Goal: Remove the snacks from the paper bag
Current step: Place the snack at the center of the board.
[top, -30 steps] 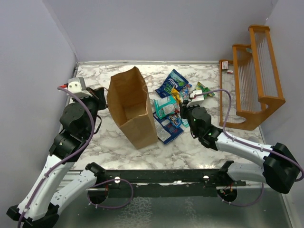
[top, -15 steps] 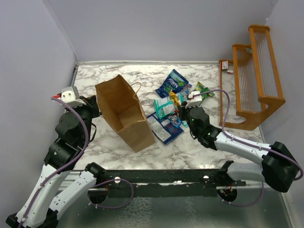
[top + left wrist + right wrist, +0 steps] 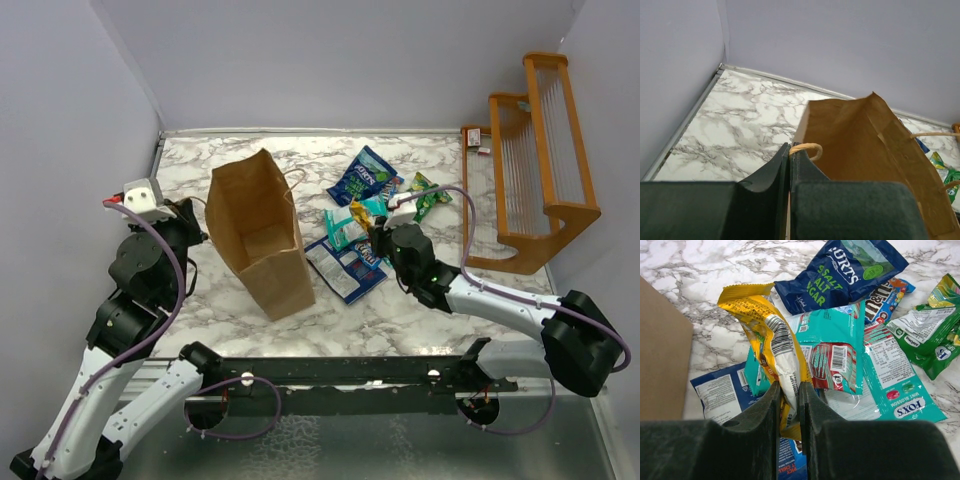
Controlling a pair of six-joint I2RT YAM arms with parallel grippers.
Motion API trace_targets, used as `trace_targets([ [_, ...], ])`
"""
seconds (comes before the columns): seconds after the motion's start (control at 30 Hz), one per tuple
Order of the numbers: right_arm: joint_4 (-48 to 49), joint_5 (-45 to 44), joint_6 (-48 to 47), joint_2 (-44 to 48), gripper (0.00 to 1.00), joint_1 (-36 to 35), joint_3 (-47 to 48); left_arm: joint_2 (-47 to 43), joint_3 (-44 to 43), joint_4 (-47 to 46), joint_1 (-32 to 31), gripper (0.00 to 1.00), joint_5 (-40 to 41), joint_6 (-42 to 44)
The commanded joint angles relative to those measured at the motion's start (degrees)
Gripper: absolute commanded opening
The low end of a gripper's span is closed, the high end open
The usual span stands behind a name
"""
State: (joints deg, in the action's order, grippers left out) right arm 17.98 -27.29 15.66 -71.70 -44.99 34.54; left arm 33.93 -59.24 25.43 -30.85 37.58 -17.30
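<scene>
yellow packet (image 3: 771, 335) pinched, right fingers (image 3: 768, 415); handle (image 3: 810, 146), left fingers (image 3: 771, 176)

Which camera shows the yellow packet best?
The right wrist view. The yellow packet fills the middle of the picture, pinched in the right tool, with its barcode showing. In the top view it is only a small yellow scrap by that tool. The left wrist view shows the bag, not the packet.
</scene>
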Motion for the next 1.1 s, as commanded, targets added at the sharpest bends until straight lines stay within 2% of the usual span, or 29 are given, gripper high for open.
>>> trace_targets([
  [0.0,0.7,1.6,0.8,-0.6,0.03,0.3,1.4,0.9,-1.6,-0.3,0.2,0.00,0.1,1.4],
  [0.3,-0.6,5.9,1.0,-3.6,0.03,0.3,2.4,1.3,2.8,-1.2,0.2,0.01,-3.6,-4.6],
  [0.37,-0.8,6.4,1.4,-3.9,0.03,0.3,2.2,0.2,3.4,0.1,0.1,0.08,-3.3,-5.8],
  [0.5,-0.7,9.0,2.3,-5.0,0.04,0.3,2.0,-2.3,2.5,2.7,0.2,0.31,-3.3,-6.5],
  [0.67,0.2,13.8,4.3,-7.7,0.20,0.3,1.9,-3.7,-1.5,6.4,0.2,0.56,-3.9,-7.6],
  [0.73,0.2,14.2,4.7,-8.6,0.26,0.3,2.2,-3.9,-3.2,7.0,0.2,0.63,-4.7,-7.7],
  [0.83,-0.5,14.0,3.8,-8.2,0.41,0.3,2.8,-3.6,-6.1,7.6,0.2,0.71,-6.4,-7.4],
  [0.97,-2.3,14.2,-0.9,-4.6,0.74,0.3,4.5,-2.2,-9.8,8.1,0.1,0.76,-8.1,-6.1],
  [1.03,-4.1,11.6,-0.2,-1.7,0.99,0.2,5.7,-1.5,-11.1,7.7,0.1,0.77,-8.6,-5.2],
  [1.07,-5.1,9.2,1.6,0.0,1.00,0.2,6.2,-1.2,-11.7,7.2,0.1,0.77,-8.8,-4.5],
])
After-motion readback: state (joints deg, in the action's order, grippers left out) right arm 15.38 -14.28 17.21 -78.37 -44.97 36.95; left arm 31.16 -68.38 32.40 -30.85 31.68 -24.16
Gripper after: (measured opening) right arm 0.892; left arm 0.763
